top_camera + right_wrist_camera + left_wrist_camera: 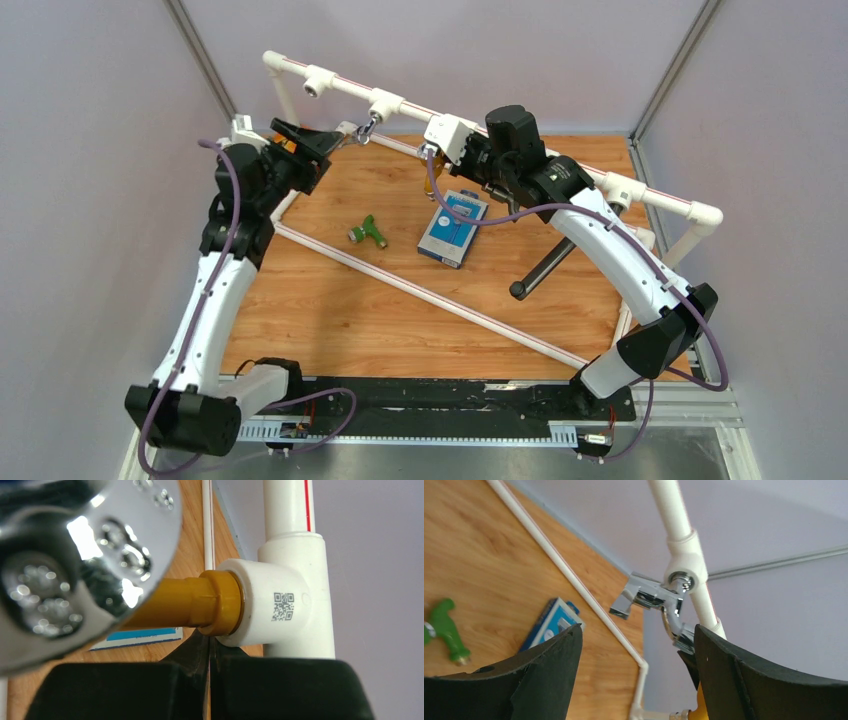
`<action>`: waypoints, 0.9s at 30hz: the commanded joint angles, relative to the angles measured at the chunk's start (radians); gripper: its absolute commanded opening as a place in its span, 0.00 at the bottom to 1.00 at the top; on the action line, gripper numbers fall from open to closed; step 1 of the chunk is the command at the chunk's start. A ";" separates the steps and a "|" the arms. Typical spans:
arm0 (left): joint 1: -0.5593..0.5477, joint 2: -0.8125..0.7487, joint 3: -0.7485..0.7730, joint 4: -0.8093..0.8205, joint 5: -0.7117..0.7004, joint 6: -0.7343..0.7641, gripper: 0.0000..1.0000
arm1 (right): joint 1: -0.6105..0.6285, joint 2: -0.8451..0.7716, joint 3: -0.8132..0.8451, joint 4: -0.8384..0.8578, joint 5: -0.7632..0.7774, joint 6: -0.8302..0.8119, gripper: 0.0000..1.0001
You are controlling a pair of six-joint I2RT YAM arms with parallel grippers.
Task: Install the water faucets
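The chrome faucet [365, 128] hangs with its threaded end in a tee socket [685, 570] of the white pipe frame; it also shows in the left wrist view [659, 600]. My left gripper [333, 141] is open wide [636, 640], and the faucet's spout end lies at the tip of the right finger [724, 660]. The green faucet [368, 232] lies loose on the wooden table; it also shows in the left wrist view [446, 630]. My right gripper [465, 152] is shut and empty [209, 672], just below a yellow stem [200, 605] that sits in another white tee [285, 605].
A blue-and-white box [453, 228] lies mid-table next to the green faucet. A thin white pipe [420, 290] runs diagonally across the table. A blurred chrome head [75, 555] on the yellow stem fills the upper left of the right wrist view. Grey walls enclose the table.
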 commanded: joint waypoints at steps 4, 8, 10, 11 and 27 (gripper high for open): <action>0.003 0.123 -0.020 0.165 0.221 -0.392 0.88 | 0.036 0.028 -0.046 -0.123 -0.050 0.007 0.00; -0.005 0.154 -0.027 0.200 0.210 -0.440 0.88 | 0.035 0.028 -0.046 -0.125 -0.048 0.005 0.00; -0.011 0.175 -0.034 0.255 0.224 -0.477 0.87 | 0.036 0.031 -0.046 -0.125 -0.047 0.005 0.00; -0.018 0.182 -0.039 0.283 0.221 -0.495 0.86 | 0.035 0.031 -0.046 -0.125 -0.048 0.005 0.00; -0.084 0.272 -0.010 0.400 0.196 -0.561 0.60 | 0.035 0.029 -0.049 -0.121 -0.042 0.005 0.00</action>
